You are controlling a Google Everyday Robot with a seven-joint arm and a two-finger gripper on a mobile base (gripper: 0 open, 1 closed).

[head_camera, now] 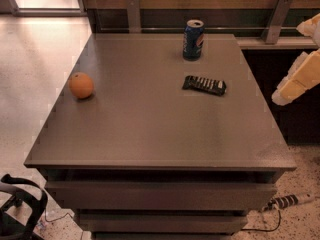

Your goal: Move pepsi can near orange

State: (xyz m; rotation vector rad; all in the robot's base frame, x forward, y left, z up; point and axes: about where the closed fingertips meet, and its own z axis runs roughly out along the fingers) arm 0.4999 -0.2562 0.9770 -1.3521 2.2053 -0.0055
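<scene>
The pepsi can stands upright at the back of the grey table, right of centre. The orange lies near the table's left edge, far from the can. My gripper shows as cream-coloured parts at the right edge of the view, off the table's right side and raised above it, well apart from the can. It holds nothing that I can see.
A flat black snack bar wrapper lies in front of the can. A wall with two metal brackets runs behind the table. Drawers sit under the tabletop. A cable lies on the floor at the right and a black chair part at the lower left.
</scene>
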